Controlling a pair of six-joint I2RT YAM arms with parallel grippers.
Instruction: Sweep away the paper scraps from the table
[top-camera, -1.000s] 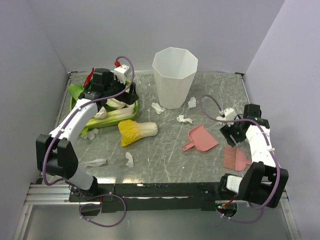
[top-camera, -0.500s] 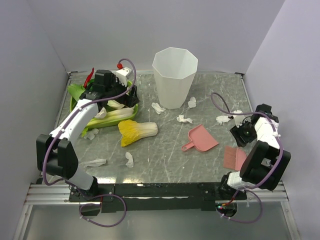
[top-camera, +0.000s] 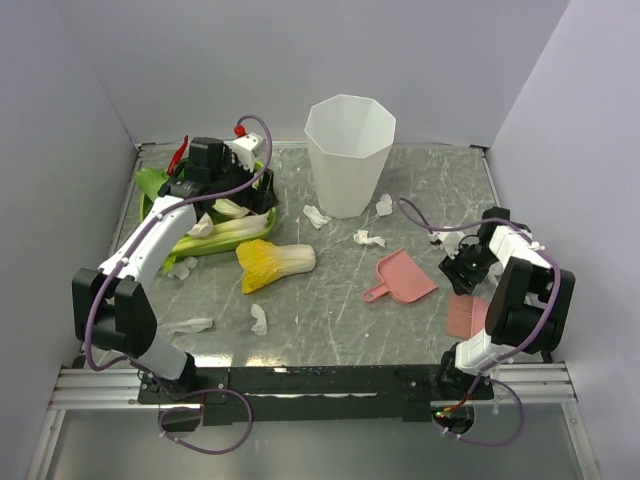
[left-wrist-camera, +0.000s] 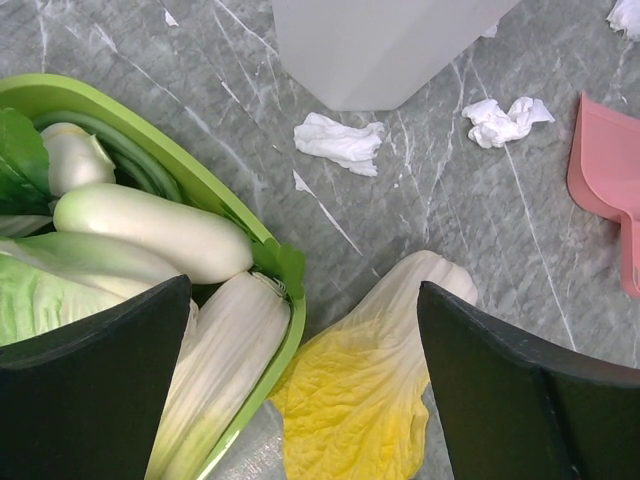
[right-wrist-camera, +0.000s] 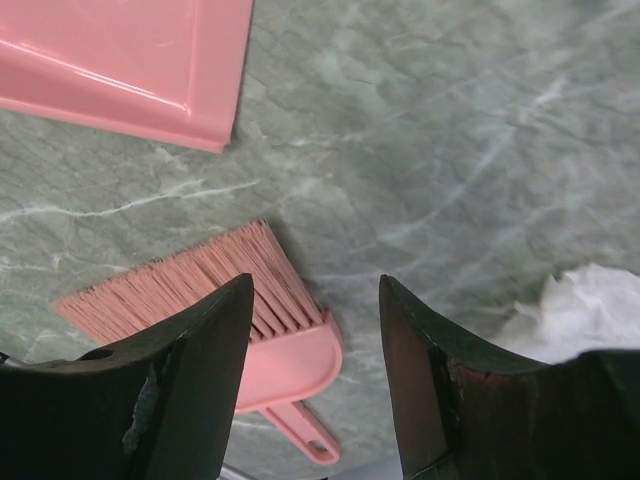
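Pickup of brush (top-camera: 468, 315) by right gripper (top-camera: 462, 268)
Judged step: centre the jaws across the brush handle, nearest on the table (top-camera: 330, 330), before closing. Right fingers (right-wrist-camera: 200, 380) stand about half open, empty, touching nothing. Beyond lie the dustpan (top-camera: 405, 275) and scattered scraps (top-camera: 368, 238). Farthest, left gripper (left-wrist-camera: 305, 290) hangs spread, empty, over cabbages (left-wrist-camera: 150, 225).

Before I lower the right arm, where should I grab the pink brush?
Take the brush by its thin handle, coming straight down from above. It lies flat on the table with its bristles fanned away from the handle, and the narrow stem should be easier to close on than the wide head.
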